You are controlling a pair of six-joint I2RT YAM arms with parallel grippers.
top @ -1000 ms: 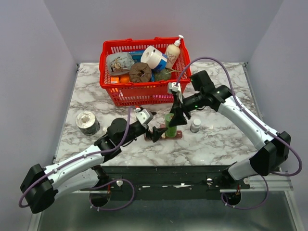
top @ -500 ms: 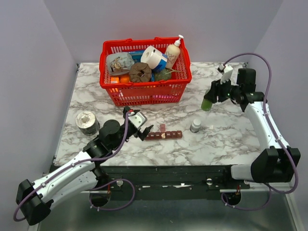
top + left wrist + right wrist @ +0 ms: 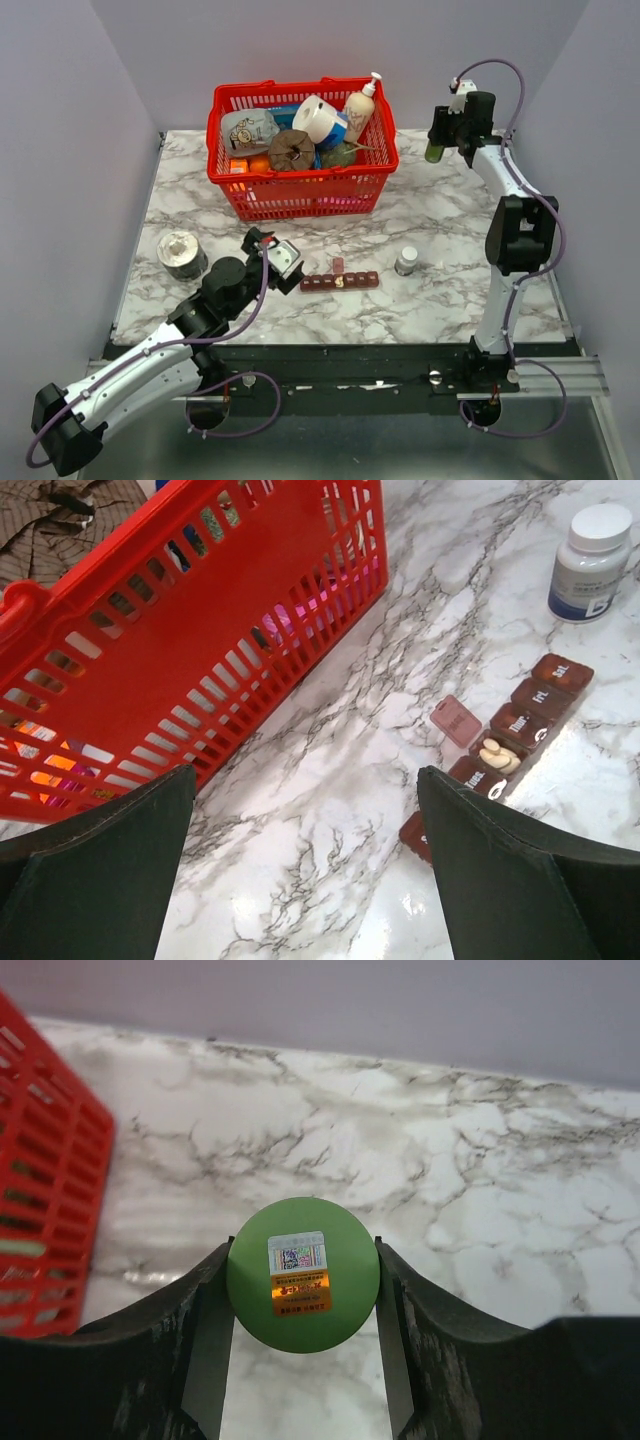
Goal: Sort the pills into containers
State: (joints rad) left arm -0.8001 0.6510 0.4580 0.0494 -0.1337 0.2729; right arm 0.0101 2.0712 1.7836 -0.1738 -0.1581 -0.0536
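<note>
The dark red-brown containers strip lies on the marble table near the front middle; one lid stands open and pale pills lie in that compartment. My left gripper is open and empty just left of the strip; its dark fingers frame the strip's near end. My right gripper is shut on a green bottle at the far right back of the table, held up off the surface with its base and sticker facing the wrist camera.
A red basket full of goods stands at the back middle, also showing in the left wrist view. A small clear bottle with a white cap stands right of the strip. A grey jar sits at the left.
My right gripper has carried the green bottle from beside the strip down and away to the far right back. My left gripper has drawn back a little to the left of the strip.
</note>
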